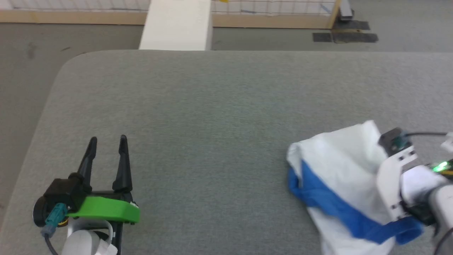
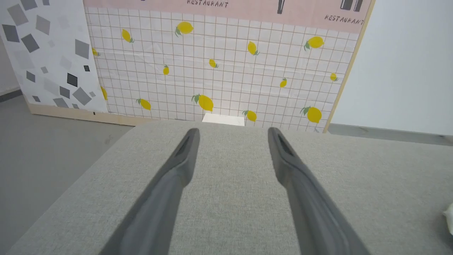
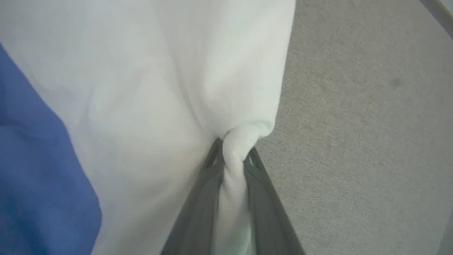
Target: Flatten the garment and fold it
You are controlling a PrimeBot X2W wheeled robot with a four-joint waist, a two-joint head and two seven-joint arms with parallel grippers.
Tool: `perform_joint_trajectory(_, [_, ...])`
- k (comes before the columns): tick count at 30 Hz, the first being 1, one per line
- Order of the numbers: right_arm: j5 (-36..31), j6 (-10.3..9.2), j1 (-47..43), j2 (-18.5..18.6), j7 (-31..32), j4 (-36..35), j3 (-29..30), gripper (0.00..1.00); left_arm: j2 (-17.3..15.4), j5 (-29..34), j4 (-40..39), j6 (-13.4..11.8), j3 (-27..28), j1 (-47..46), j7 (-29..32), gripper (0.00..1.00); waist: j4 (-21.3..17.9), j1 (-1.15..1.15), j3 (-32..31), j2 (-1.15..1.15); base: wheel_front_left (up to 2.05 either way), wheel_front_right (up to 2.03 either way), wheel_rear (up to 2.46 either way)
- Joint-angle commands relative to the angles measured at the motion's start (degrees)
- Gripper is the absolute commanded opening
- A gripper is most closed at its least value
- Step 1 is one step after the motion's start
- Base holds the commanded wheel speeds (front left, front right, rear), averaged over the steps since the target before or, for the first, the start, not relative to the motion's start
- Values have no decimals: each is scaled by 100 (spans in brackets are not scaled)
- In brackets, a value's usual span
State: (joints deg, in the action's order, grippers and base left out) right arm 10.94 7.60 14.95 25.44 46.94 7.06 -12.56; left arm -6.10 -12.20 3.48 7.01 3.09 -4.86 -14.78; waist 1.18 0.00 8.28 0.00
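**A:** The right gripper (image 3: 231,156) is already raised over the table, its fingers nearly together with a twisted bunch of white cloth pinched between them. That looks like a solid bite.

**B:** The shirt itself is a crumpled heap at the near right of the table (image 1: 212,106), white body on top and a blue sleeve (image 1: 329,203) trailing along the near side. The left gripper (image 1: 108,138) hovers well apart on the left with its fingers spread wide and nothing in them.

**A:** So this is the flattening stage, right at the start. How would you play it from here?

**B:** I'd lift higher, slowly and straight up. That pinch looks thick to me, likely more than one layer, so a quick tug could slip it free or drag the whole heap along.

**A:** And let the weight do the work?

**B:** Yes, raise it until the cloth hangs and the folds drop out, then carry it towards the open middle of the table, where there's room to spread.

**A:** Does the left arm come in?

**B:** It has to. One grip only makes a dangling bundle. It should come across and take a second edge or a shoulder, so the two can pull the shirt taut.

**A:** Any risk?

**B:** The blue sleeve could catch underneath. I can't tell which part of the shirt is pinched, so that needs checking once it hangs.
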Motion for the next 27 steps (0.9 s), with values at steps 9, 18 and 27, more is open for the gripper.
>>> perform_joint_trajectory(9, [130, -11, 735, 1046, 188, 27, 263, 0, -247, -130, -361, 28, -42, -305, -10, 100, -1041, 0, 1203, 0, 0, 0, 0])
perform_joint_trajectory(18, [-315, -11, 1054, 1288, -64, 530, 1565, 0, -689, -235, -738, 37, -23, -644, 141, 100, -1110, 0, 2117, 0, 0, 0, 0])
perform_joint_trajectory(27, [-820, -11, 1402, 1245, -423, 640, 2711, 28, -1008, -332, -1066, 33, 152, -711, 279, 100, -1013, 0, 2629, 0, 0, 0, 0])
